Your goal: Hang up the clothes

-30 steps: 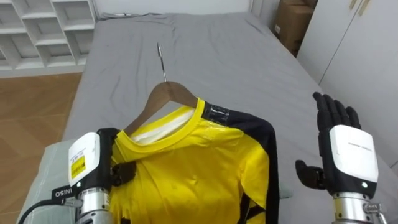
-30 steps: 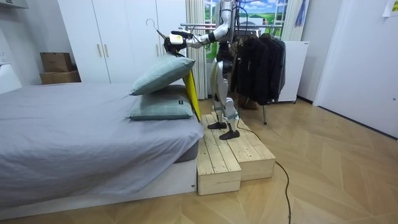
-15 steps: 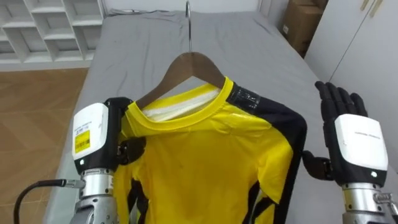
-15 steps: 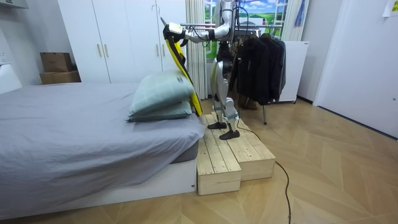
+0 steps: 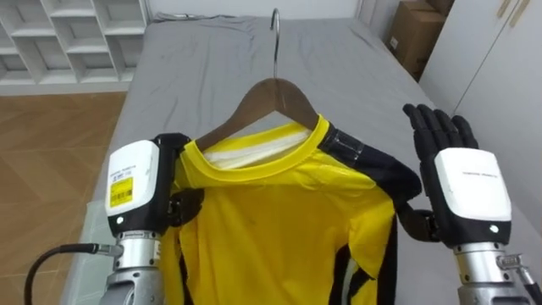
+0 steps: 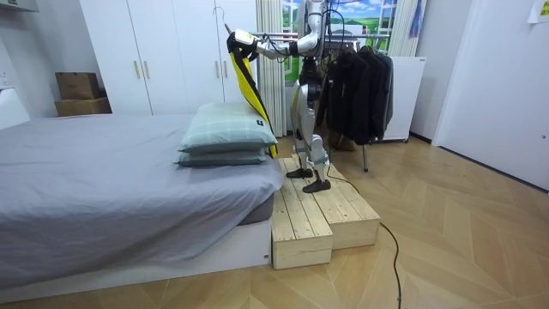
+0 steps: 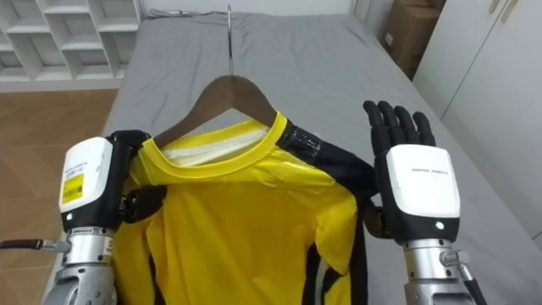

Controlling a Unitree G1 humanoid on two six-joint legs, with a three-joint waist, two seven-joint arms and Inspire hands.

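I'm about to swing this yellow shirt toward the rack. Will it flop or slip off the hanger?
Likely floppy: the yellow shirt hangs limp from the wooden hanger, so it may sway. Its glossy fabric looks slippery, yet the left hand pinching one shoulder should hold it.

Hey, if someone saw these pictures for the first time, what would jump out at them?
The bright yellow shirt on a wooden hanger stands out, held up over the grey bed by the left hand clamped on its shoulder. The right hand stands open beside the black sleeve. In the room view, the robot stands on a wooden platform by the bed.
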